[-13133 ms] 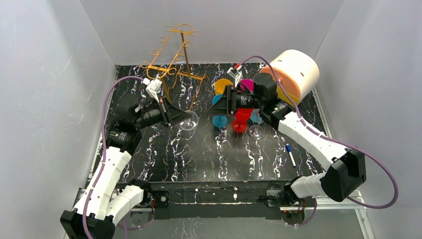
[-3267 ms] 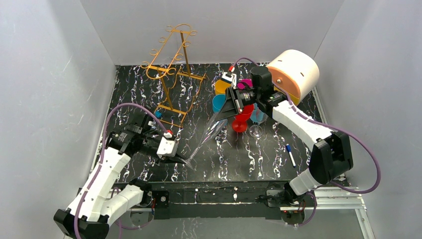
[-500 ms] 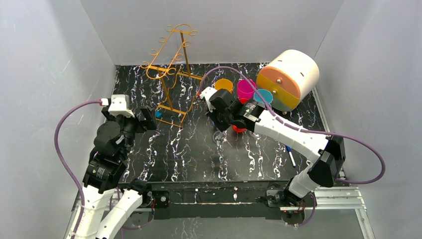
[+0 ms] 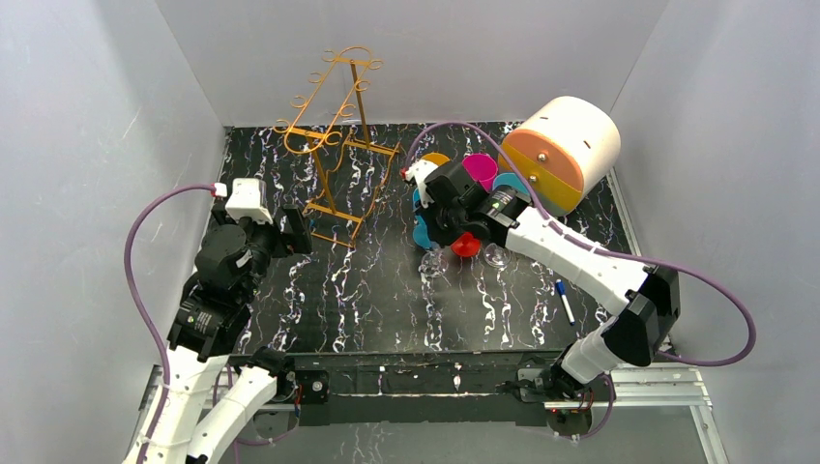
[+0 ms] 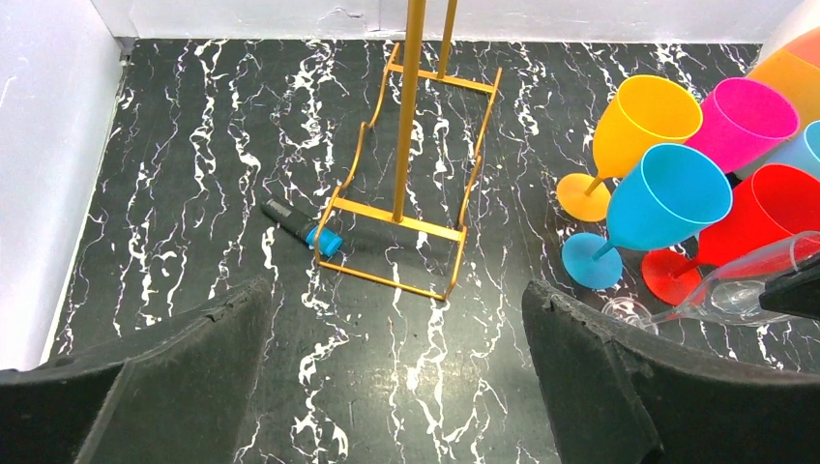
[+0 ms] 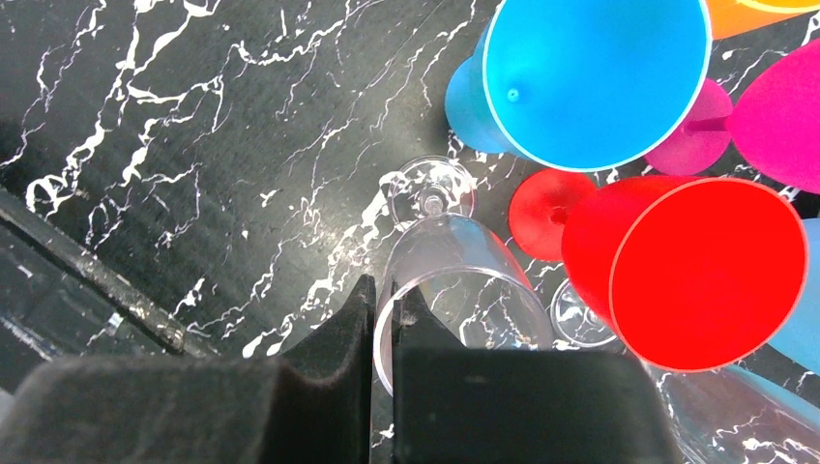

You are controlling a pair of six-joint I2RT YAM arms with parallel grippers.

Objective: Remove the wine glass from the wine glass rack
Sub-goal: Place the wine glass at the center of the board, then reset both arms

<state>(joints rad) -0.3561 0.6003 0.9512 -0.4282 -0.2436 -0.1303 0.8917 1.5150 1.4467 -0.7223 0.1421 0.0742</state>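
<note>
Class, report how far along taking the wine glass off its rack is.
Done: the wine glass rack holds no glass. In hand: the right end effector pinches the clear wine glass by its rim, tilted, beside the blue goblet. Left: likely standing it down and releasing. The left end effector is open.

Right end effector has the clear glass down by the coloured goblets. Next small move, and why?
Probably tip the clear wine glass upright before letting go: the right end effector pinches its rim, it leans, and its foot sits by the blue plastic goblet.

A robot test cell: plain white walls (image 4: 97, 145) box in a black marbled table (image 4: 387, 309).
</note>
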